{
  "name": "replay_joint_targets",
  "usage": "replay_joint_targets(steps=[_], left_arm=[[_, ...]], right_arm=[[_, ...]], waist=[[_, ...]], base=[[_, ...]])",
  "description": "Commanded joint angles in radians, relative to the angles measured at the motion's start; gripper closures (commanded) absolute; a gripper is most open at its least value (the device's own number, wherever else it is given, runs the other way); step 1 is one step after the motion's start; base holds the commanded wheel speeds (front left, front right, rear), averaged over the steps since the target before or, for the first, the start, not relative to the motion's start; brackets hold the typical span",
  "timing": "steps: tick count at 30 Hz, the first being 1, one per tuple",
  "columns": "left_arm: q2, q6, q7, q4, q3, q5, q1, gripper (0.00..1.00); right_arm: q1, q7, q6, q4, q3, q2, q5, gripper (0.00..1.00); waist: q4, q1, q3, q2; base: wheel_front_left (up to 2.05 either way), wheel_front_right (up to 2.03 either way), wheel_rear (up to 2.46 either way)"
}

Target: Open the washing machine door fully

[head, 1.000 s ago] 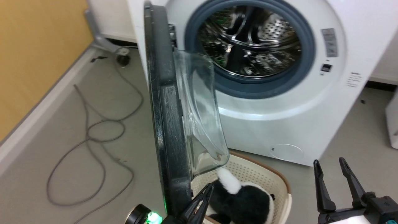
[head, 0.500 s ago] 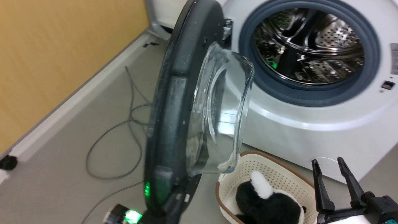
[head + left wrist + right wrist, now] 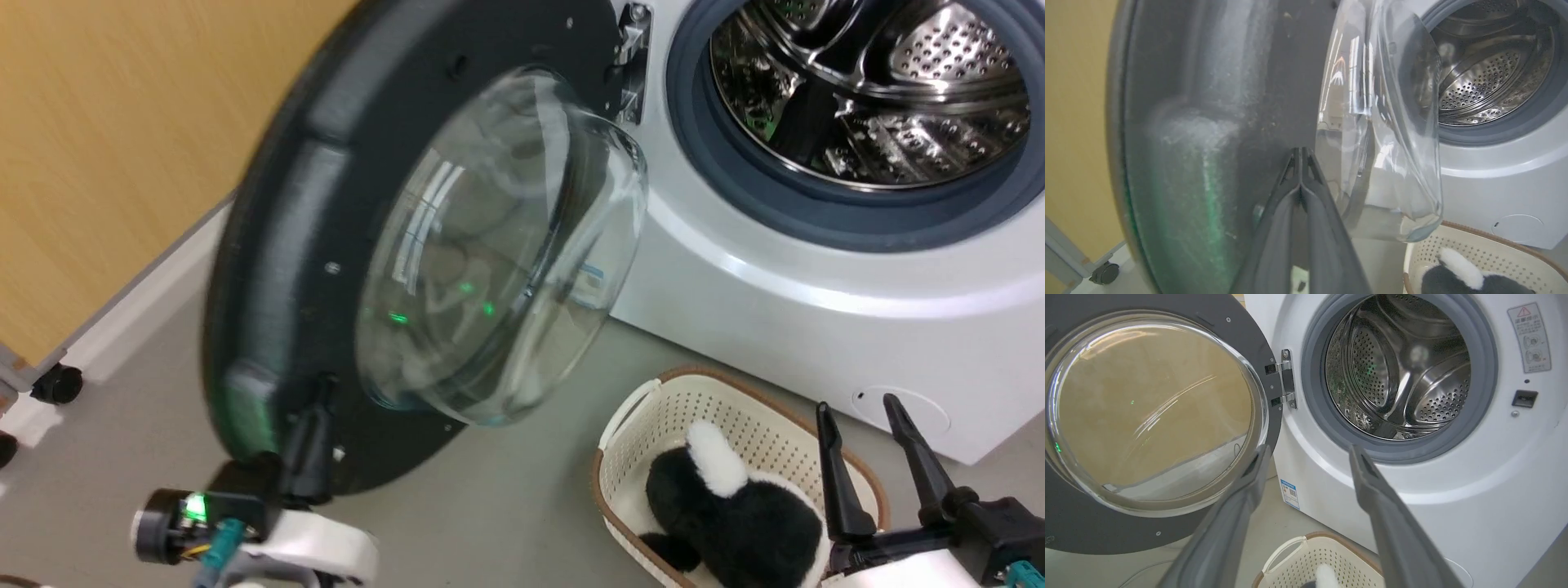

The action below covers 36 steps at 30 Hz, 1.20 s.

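Both left jaws, together, touch the washing machine door (image 3: 277, 245) — wide open.

The left pincer (image 3: 324, 390) is low on the left, near the robot. Its two dark fingers (image 3: 1290, 212) are pressed tight together with no gap, and they point up and away. Behind them is a dark wrist with a small green light (image 3: 194, 506). Next comes a white forearm (image 3: 314, 551) that runs off the bottom edge.

The right pincer (image 3: 856, 406) is low on the right. Its two long fingers (image 3: 1384, 506) stand wide apart with nothing between them, tips pointing up. A black wrist block (image 3: 992, 523) sits just below them, beside a bit of white arm.
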State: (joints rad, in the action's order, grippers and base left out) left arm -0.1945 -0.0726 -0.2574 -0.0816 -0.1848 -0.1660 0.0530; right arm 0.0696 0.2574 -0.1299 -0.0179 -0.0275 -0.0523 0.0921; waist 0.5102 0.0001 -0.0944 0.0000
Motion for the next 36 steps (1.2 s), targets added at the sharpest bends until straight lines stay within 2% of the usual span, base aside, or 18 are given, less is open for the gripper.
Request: replay_joint_targets(steps=[1, 8, 22, 36], left_arm=[[0.002, -0.011, -0.004, -0.014, 0.025, -0.01, 0.025, 1.0], [0.038, -0.028, -0.004, -0.075, 0.164, -0.053, 0.095, 1.0], [0.065, 0.033, -0.004, -0.212, 0.461, -0.031, 0.274, 1.0], [0.033, 0.078, -0.004, -0.371, 0.62, -0.003, 0.396, 1.0]], right_arm=[[-0.02, 0.004, -0.001, -0.002, -0.001, 0.002, -0.008, 0.0], [-0.047, 0.004, -0.001, -0.007, -0.006, 0.002, -0.047, 0.0], [-0.11, 0.004, -0.001, -0.016, -0.002, -0.004, -0.103, 0.0], [-0.144, 0.004, -0.001, -0.019, 0.001, -0.01, -0.111, 0.0]], waist=[[-0.007, -0.0001, -0.016, 0.0], [-0.022, -0.0001, -0.079, 0.0], [-0.062, -0.0001, -0.184, 0.0], [-0.128, -0.0001, -0.22, 0.0]], base=[[0.0, 0.0, 0.0], [0.0, 0.0, 0.0], [0.0, 0.0, 0.0], [0.0, 0.0, 0.0]])
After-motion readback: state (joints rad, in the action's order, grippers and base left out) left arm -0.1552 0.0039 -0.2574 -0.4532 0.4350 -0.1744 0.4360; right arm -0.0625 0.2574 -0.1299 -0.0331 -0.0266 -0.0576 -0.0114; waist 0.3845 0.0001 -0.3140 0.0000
